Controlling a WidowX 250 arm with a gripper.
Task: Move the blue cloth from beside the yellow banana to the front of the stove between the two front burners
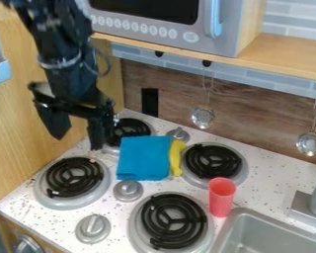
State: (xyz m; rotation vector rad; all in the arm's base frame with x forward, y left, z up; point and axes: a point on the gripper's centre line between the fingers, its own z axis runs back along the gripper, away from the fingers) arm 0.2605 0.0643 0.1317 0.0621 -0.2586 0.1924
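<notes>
In the camera view, the claw (pixel 77 141), fingers apart, hangs over the stove (pixel 119 211). Just right of it lies the cloth (pixel 143 158) against a yellow thing (pixel 177 157); farther right, the cup (pixel 221 197) stands beside the sink (pixel 254 217). The microwave (pixel 217 45) sits above right.

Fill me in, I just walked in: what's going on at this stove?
Nothing is being handled at this moment. The robot's gripper hangs with its fingers apart and nothing between them, over the left part of the stovetop. A folded blue cloth lies in the middle among the burners, with a yellow object along its right side. A red cup stands upright near the corner of the sink.
</notes>
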